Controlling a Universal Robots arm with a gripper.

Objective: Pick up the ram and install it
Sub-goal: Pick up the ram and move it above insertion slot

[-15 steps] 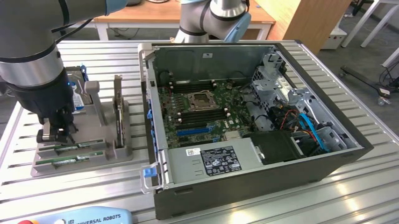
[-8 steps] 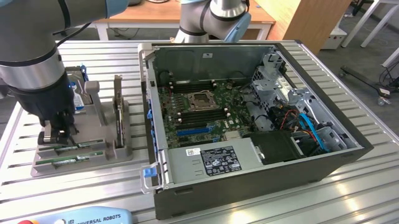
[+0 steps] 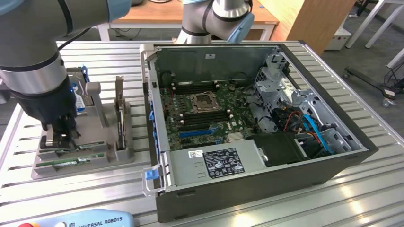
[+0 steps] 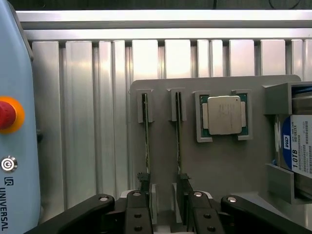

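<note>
Two ram sticks stand on edge in slots of a grey holder: one ram and a second ram beside it. My gripper is open just above their near ends, which its black fingers cover. Nothing is gripped. In the exterior view my gripper hangs low over the holder at that view's left, with green ram edges showing beneath it. The open computer case lies at that view's right, its motherboard exposed.
A silver processor chip and a hard drive also sit in the holder. A teach pendant with a red button lies close beside it on the slatted metal table. The pendant is at the table's front edge.
</note>
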